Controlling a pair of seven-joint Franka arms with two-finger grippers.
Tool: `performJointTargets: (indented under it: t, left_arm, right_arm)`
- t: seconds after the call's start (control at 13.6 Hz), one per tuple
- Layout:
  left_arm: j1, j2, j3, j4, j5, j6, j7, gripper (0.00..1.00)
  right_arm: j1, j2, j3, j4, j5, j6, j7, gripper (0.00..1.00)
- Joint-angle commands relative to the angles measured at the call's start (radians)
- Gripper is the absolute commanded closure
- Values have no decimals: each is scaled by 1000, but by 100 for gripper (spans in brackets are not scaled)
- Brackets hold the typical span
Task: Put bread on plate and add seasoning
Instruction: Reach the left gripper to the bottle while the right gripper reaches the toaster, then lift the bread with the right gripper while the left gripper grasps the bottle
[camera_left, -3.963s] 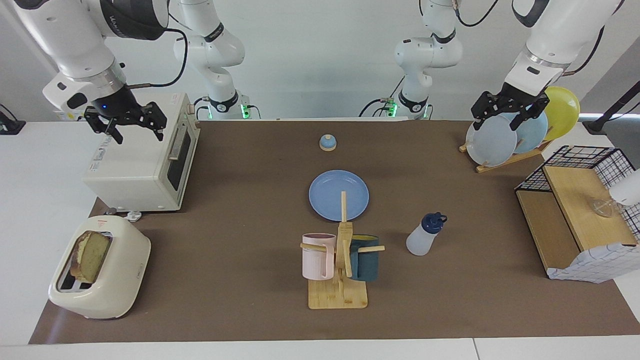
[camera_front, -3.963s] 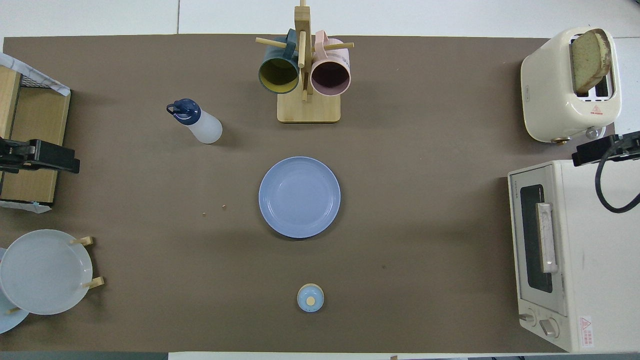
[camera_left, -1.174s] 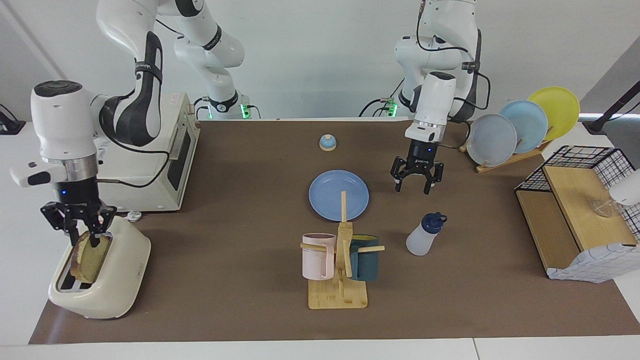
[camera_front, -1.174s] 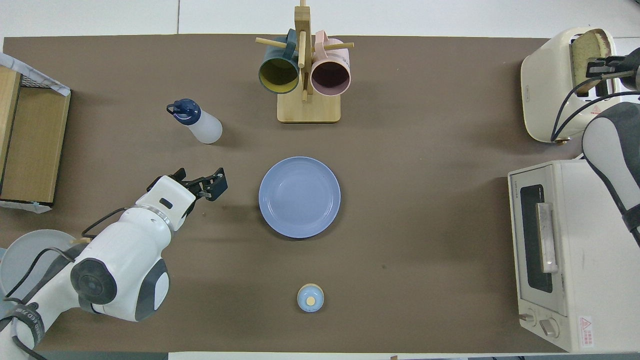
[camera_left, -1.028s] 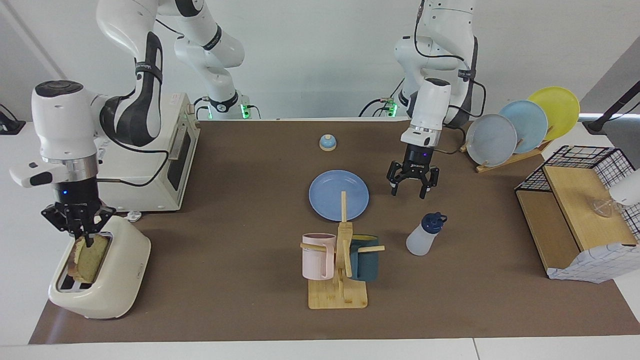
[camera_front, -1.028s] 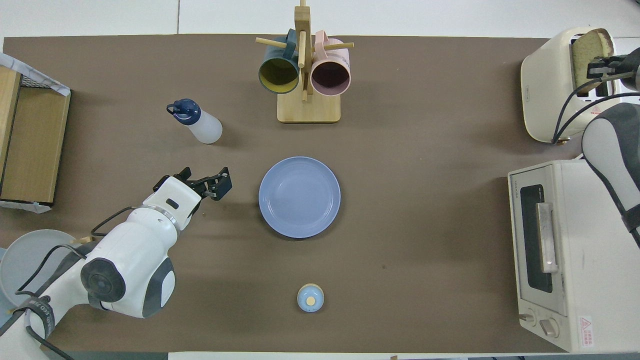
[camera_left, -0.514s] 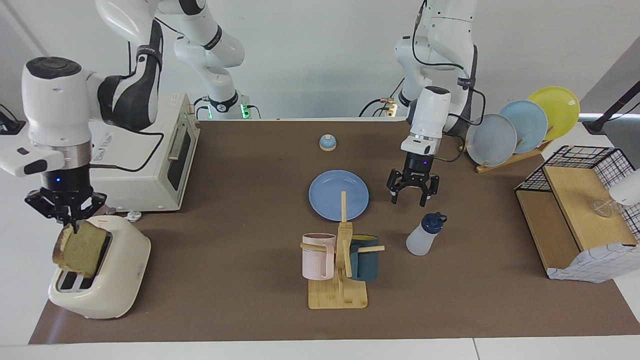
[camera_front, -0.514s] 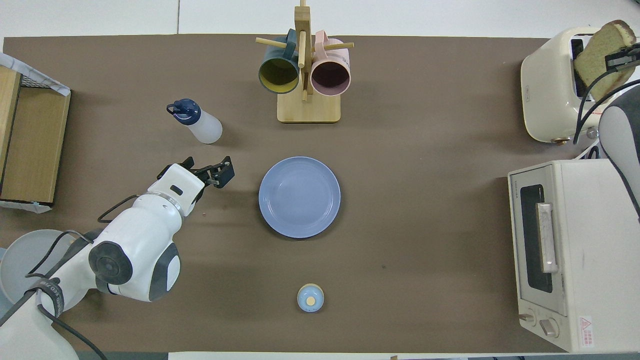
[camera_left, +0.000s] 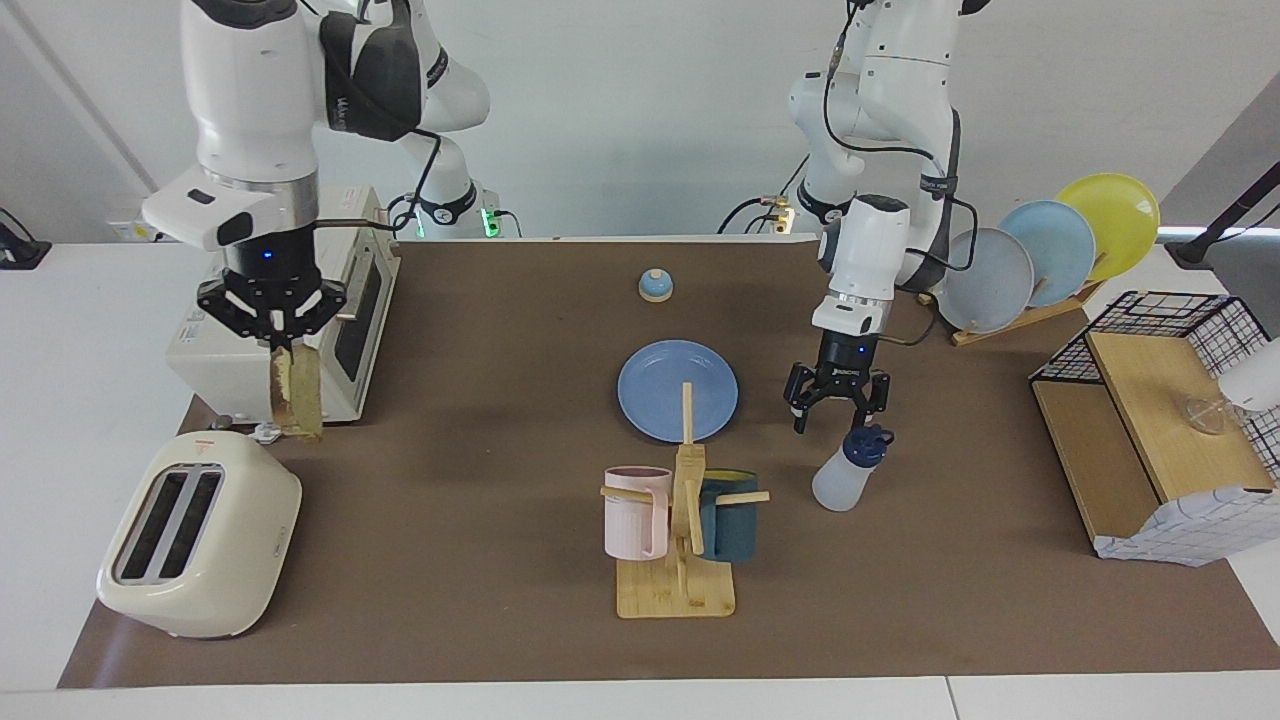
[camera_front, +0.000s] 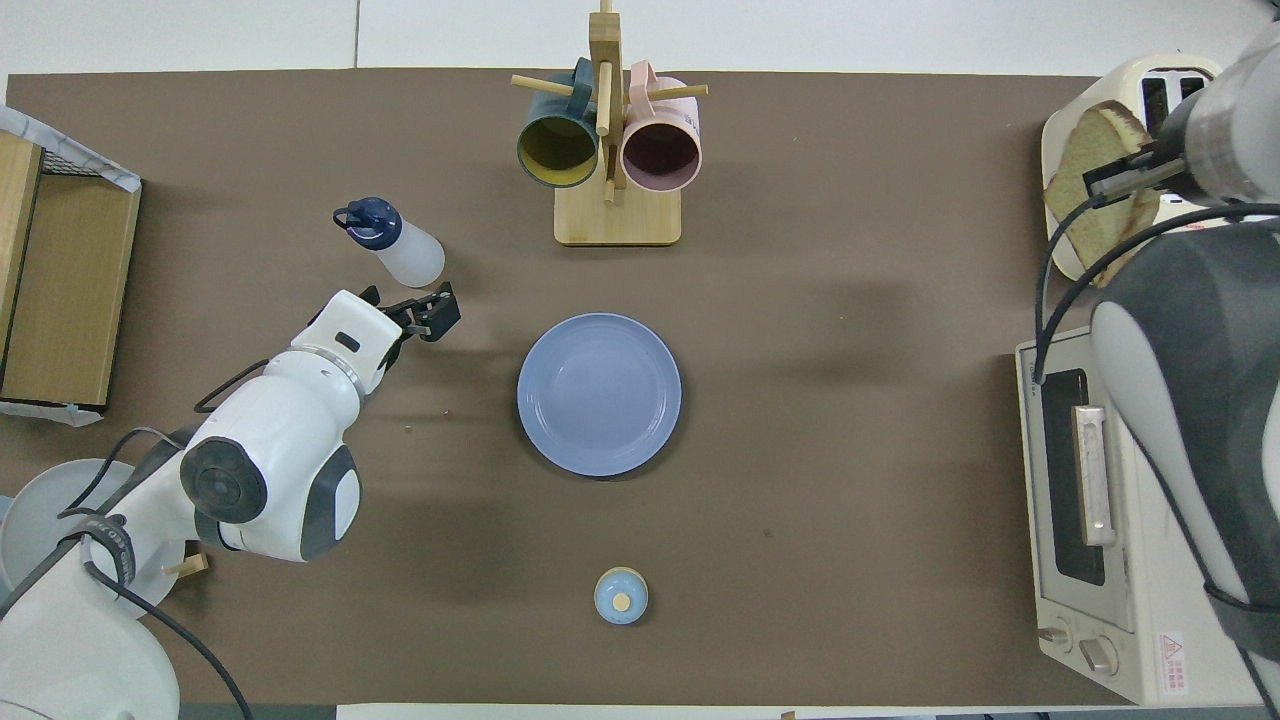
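While clamped, spongy thick bread (camera_left: 296, 392) slab

- A cream toaster (camera_left: 198, 548) stands at the right arm's end of the table, its two slots empty.
- A cream toaster oven (camera_left: 290, 335) sits nearer to the robots than the toaster, door shut.
- A wooden mug tree (camera_left: 683, 540) holds a pink mug (camera_left: 634, 512) and a dark teal mug (camera_left: 730, 515).
- A small blue-domed bell (camera_left: 655, 285) stands near the robots.
- A wooden rack (camera_left: 1010, 322) at the left arm's end props up a grey-blue plate (camera_left: 984, 282), a light-blue plate (camera_left: 1058, 250) and a yellow plate (camera_left: 1120, 220).
- A wire basket (camera_left: 1160, 400) with wooden shelves stands beside the rack, farther from the robots.
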Motion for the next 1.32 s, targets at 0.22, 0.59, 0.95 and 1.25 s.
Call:
performJointTargets:
  t: [0.22, 0.59, 0.95, 1.25]
  left_arm:
    - [-238, 95, 262, 66, 4, 15, 7, 0]
    - [-393, 128, 410, 80, -62, 71, -2, 0]
    - [-433, 231, 413, 86, -182, 228, 1, 0]
    - [-442, 248, 441, 111, -176, 225, 22, 0]
  right_arm:
    - [155, -59, 3, -118, 160, -7, 314, 100]
    - [362, -47, 3, -196, 210, 140, 615, 100]
    - [496, -47, 1, -382, 204, 401, 729, 100]
    - [553, -14, 1, -431, 202, 556, 805, 100]
